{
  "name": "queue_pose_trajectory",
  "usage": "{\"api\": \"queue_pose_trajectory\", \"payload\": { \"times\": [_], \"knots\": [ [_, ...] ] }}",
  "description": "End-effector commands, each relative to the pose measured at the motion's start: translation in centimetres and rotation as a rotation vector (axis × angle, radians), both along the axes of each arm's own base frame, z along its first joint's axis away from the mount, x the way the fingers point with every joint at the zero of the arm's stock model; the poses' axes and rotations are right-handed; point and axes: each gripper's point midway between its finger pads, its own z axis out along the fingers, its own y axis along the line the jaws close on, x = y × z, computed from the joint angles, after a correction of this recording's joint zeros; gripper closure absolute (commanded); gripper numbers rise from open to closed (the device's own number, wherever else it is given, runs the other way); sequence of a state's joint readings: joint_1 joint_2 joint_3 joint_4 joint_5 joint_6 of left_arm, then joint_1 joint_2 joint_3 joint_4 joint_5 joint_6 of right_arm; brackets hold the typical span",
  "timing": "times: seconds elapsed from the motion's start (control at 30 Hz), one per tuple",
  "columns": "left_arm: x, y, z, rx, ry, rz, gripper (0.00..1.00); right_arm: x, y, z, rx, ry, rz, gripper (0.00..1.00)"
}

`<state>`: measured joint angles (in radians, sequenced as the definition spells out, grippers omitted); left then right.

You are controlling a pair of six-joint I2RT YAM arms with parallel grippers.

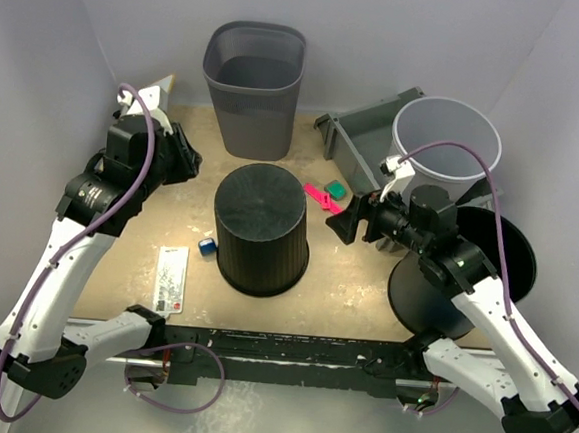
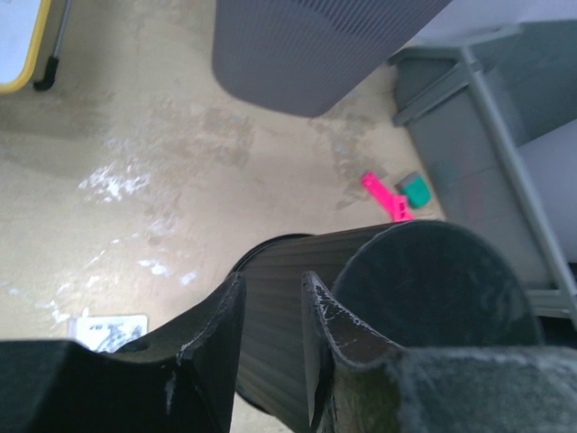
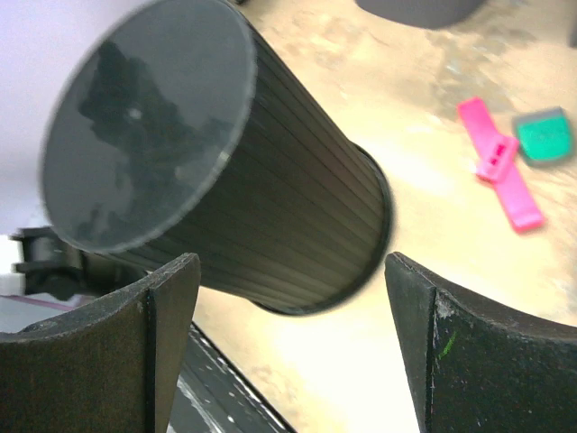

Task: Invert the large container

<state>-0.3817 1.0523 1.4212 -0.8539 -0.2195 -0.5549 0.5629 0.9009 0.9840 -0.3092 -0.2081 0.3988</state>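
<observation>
The large black ribbed container (image 1: 260, 229) stands mouth down in the middle of the table, its flat base facing up. It also shows in the left wrist view (image 2: 424, 298) and the right wrist view (image 3: 270, 207). My left gripper (image 1: 179, 158) hovers to the upper left of it, apart from it. Its jaws (image 2: 270, 284) stand a narrow gap apart with nothing between them. My right gripper (image 1: 347, 224) is to the right of the container, a short gap away. It is wide open and empty (image 3: 290, 271).
A grey wastebasket (image 1: 252, 88) stands at the back. A grey bin (image 1: 361, 137) and a pale bucket (image 1: 446, 139) are at the back right, with an open black bin on the right. A pink piece (image 1: 321, 197), green piece (image 1: 337, 190), blue cube (image 1: 207, 247) and card (image 1: 171, 279) lie around the container.
</observation>
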Motion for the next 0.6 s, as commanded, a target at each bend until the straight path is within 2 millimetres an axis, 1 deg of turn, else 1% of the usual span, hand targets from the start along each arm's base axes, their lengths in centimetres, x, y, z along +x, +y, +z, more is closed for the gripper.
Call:
{"api": "queue_pose_trajectory", "payload": {
  "times": [0.0, 0.07, 0.13, 0.23, 0.27, 0.3, 0.33, 0.4, 0.43, 0.5, 0.57],
  "knots": [
    [1.5, -1.4, 4.5, -0.041, -0.114, -0.06, 0.71, -1.3, -1.4, -4.9, -0.157, 0.073, 0.032, 0.15],
    [2.2, -1.5, 4.2, -0.036, -0.108, -0.05, 0.71, -2.1, 0.5, -5.4, -0.066, 0.08, 0.111, 0.15],
    [2.9, -1.3, 3.5, -0.026, -0.086, -0.02, 0.71, -2.6, 2.1, -5.9, 0.003, 0.104, 0.17, 0.15],
    [4.0, 0.1, 1.1, 0.04, -0.018, 0.068, 0.7, -3.0, 4.7, -7.0, -0.014, 0.121, 0.225, 0.15],
    [4.4, 1.0, 0.2, 0.076, 0.004, 0.122, 0.7, -3.2, 5.7, -7.1, -0.022, 0.111, 0.242, 0.15],
    [4.7, 1.5, -0.7, 0.1, 0.031, 0.153, 0.7, -3.2, 6.7, -7.3, -0.027, 0.104, 0.255, 0.15],
    [4.8, 1.7, -1.2, 0.108, 0.045, 0.169, 0.71, -3.0, 7.7, -7.2, -0.02, 0.102, 0.264, 0.14],
    [4.9, 1.7, -1.6, 0.1, 0.045, 0.174, 0.7, -1.9, 9.0, -7.1, 0.019, 0.121, 0.233, 0.14],
    [4.9, 1.6, -1.7, 0.092, 0.044, 0.173, 0.7, -0.9, 9.3, -7.0, 0.04, 0.125, 0.185, 0.13],
    [4.9, 1.4, -1.9, 0.081, 0.046, 0.165, 0.7, 0.4, 10.3, -7.2, 0.085, 0.153, 0.138, 0.13],
    [4.8, 1.3, -2.7, 0.083, 0.065, 0.157, 0.7, 2.5, 10.9, -6.4, 0.131, 0.147, 0.06, 0.12]
  ]
}}
